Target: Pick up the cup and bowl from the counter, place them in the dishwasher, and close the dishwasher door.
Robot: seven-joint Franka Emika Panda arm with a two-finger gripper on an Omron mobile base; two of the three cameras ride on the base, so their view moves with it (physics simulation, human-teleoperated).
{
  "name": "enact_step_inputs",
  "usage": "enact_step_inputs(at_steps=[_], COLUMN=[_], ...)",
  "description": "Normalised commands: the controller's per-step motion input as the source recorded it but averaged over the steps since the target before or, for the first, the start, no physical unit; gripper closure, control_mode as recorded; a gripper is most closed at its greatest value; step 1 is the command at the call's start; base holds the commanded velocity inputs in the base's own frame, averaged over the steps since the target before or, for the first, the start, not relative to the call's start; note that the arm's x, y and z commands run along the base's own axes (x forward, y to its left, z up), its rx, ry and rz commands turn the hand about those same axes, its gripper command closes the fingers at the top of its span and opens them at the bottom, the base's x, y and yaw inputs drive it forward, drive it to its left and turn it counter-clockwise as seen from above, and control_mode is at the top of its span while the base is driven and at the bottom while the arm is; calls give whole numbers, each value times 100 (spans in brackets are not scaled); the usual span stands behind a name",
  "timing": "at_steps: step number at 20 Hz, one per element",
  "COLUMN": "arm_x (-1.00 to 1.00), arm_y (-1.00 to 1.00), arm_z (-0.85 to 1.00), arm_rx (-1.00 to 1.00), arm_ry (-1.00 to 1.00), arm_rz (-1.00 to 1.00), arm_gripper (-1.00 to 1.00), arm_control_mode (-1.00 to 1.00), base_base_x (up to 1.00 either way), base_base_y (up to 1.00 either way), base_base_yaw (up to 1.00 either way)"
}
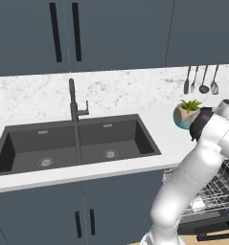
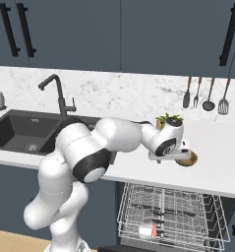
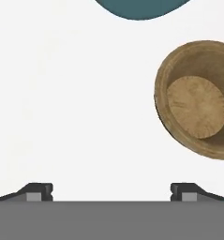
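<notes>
- At the bottom of the hand view, we see our two fingers (image 3: 111,191) spread wide apart with only bare white counter (image 3: 76,117) between them; they hold nothing.
- To the right in that view lies the wooden bowl (image 3: 197,105), upright, its flat base showing inside; it sits off to one side of the fingers, so we judge the hand must shift across before it can close on the rim.
- At the top edge a teal curve shows, probably the pot of the small plant (image 1: 186,114).
- In the right base view the gripper (image 2: 175,156) points down at the centre-right of the frame, just over the bowl (image 2: 188,159) near the counter's front edge.
- Below it, at the lower centre and right, the dishwasher (image 2: 173,216) stands open with its wire rack pulled out, ready for loading; something small and pale lies in the rack, perhaps the cup, though we cannot tell.
- Utensils (image 2: 205,93) hang at the upper right.
</notes>
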Motion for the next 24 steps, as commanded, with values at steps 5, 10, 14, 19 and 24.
enact_step_inputs(at_steps=[5, 10, 14, 19, 24], arm_x=[37, 26, 26, 33, 26], arm_y=[-31, -24, 0, 0, -8], arm_z=[0, 0, 0, 0, -5], arm_rx=[0, 0, 0, 0, 0], arm_ry=[0, 0, 2, 2, 5], arm_rz=[0, 0, 0, 2, 2], arm_gripper=[-100, -100, -100, -100, -100], arm_control_mode=[-100, -100, -100, -100, -100], base_base_x=[0, 0, 0, 0, 0], base_base_y=[0, 0, 0, 0, 0], base_base_yaw=[0, 0, 0, 0, 0])
